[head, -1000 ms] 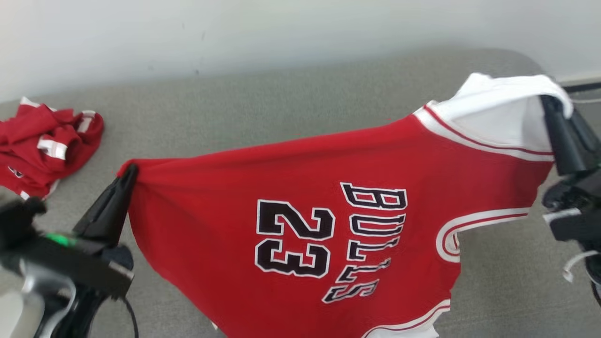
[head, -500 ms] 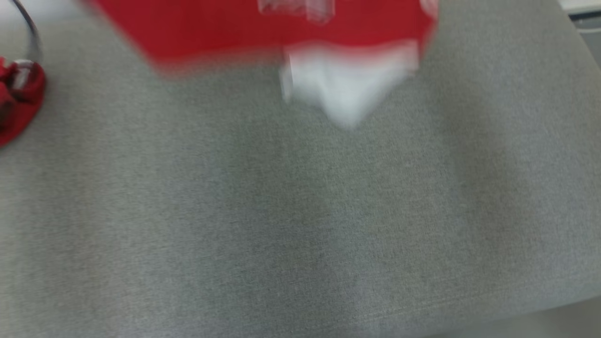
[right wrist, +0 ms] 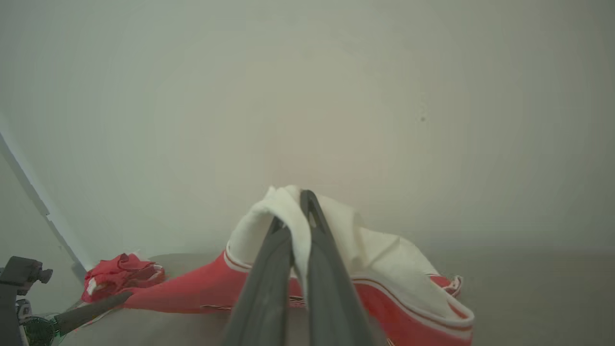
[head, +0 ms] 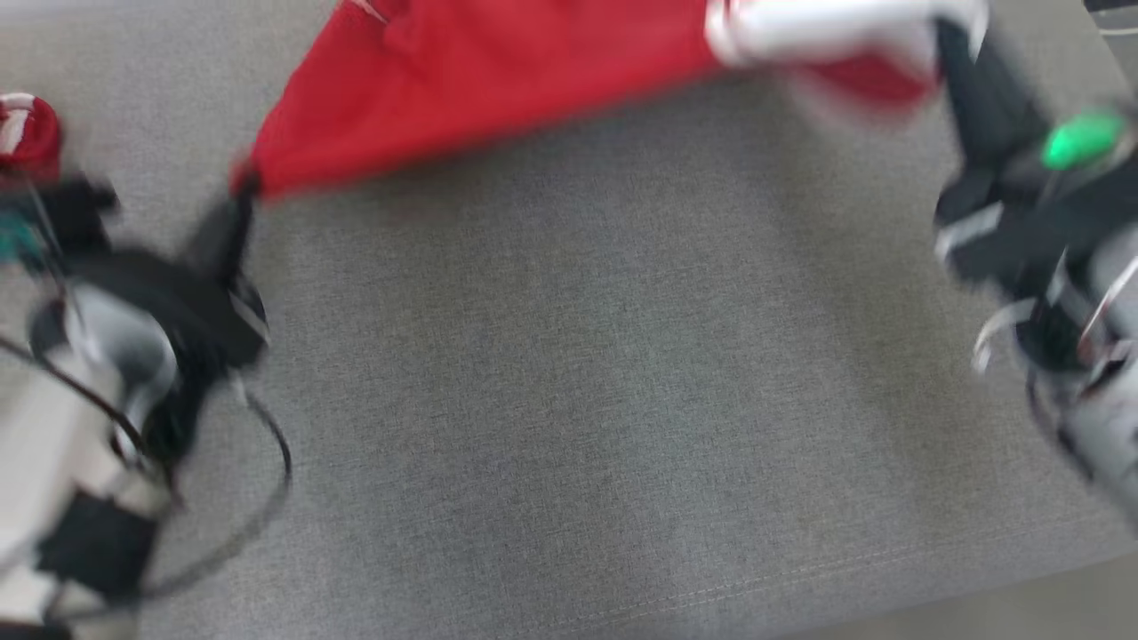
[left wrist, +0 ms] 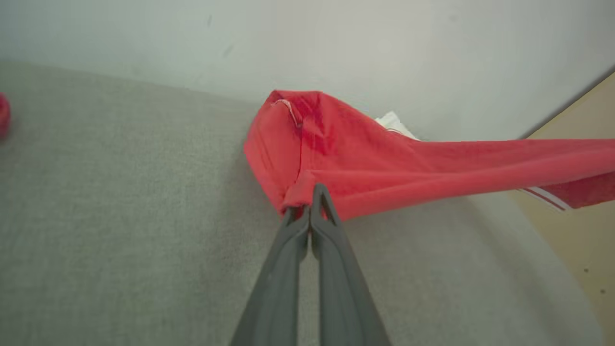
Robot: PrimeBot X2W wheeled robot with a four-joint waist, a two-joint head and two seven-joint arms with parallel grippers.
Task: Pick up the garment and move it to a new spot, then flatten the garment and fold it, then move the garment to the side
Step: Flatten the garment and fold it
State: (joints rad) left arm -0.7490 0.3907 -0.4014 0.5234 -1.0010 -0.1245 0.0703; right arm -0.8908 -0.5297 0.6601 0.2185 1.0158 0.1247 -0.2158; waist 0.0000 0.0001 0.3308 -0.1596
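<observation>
The red jersey [head: 498,80] hung stretched over the far side of the grey surface [head: 569,400], one red corner pinched in the closed fingers of the left gripper [head: 242,188] and the white edge in the right gripper [head: 958,40], and such light, limp cloth seemed best held at corners.

The grey fabric-covered surface [head: 569,400] had a fine woven texture and reached back to a pale wall [left wrist: 336,48]. Directly on it, at the far left in the head view, lay a small crumpled red and white cloth [head: 27,133]. Whether the stretched red jersey [head: 480,80] touched the surface could not be told.
</observation>
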